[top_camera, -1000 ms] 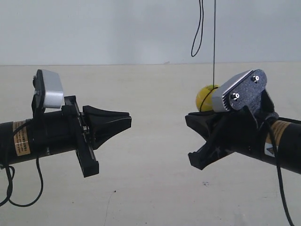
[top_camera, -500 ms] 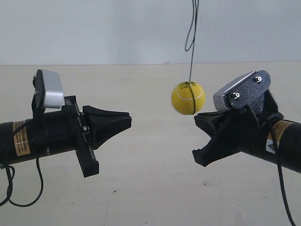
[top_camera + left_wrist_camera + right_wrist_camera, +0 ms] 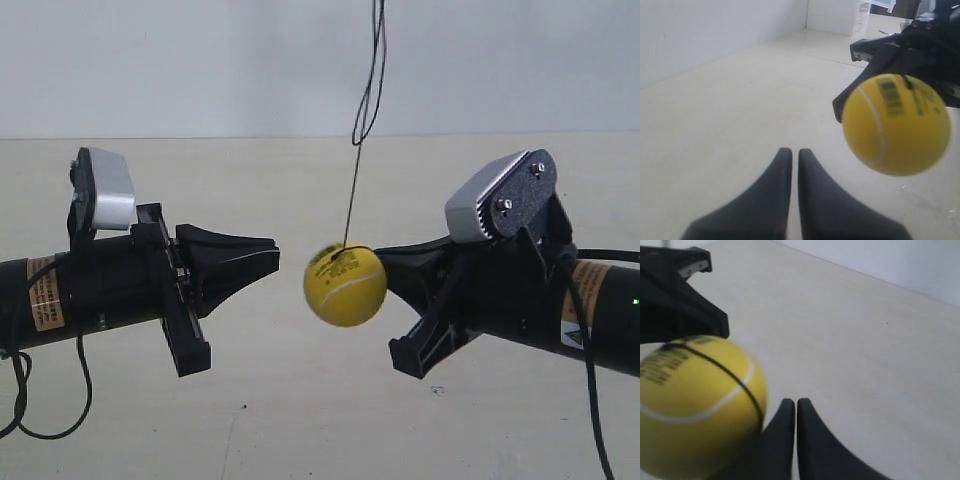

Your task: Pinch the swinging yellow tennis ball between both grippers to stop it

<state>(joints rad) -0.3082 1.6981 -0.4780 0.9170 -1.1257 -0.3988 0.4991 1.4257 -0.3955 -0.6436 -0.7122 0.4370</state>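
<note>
The yellow tennis ball (image 3: 345,285) hangs on a thin black string (image 3: 365,100) between the two grippers. It lies against or just in front of the tip of my right gripper (image 3: 385,262), the arm at the exterior view's right. My left gripper (image 3: 277,255) points at it from a short gap away. In the right wrist view the ball (image 3: 695,405) fills the space beside the shut right gripper (image 3: 791,402), with the left gripper (image 3: 675,300) beyond. The left wrist view shows the shut left gripper (image 3: 791,151), the ball (image 3: 896,125) and the right gripper (image 3: 900,50) behind it.
A pale beige table top (image 3: 320,400) runs under both arms to a light wall (image 3: 200,60). Black cables hang from the arm at the exterior view's left (image 3: 20,400) and the arm at the exterior view's right (image 3: 595,400). White boxes (image 3: 840,15) stand far off.
The ball has swung from behind the right gripper's camera box leftward and lower, into the gap between the grippers. The right arm has shifted slightly left. The left arm has stayed still.
</note>
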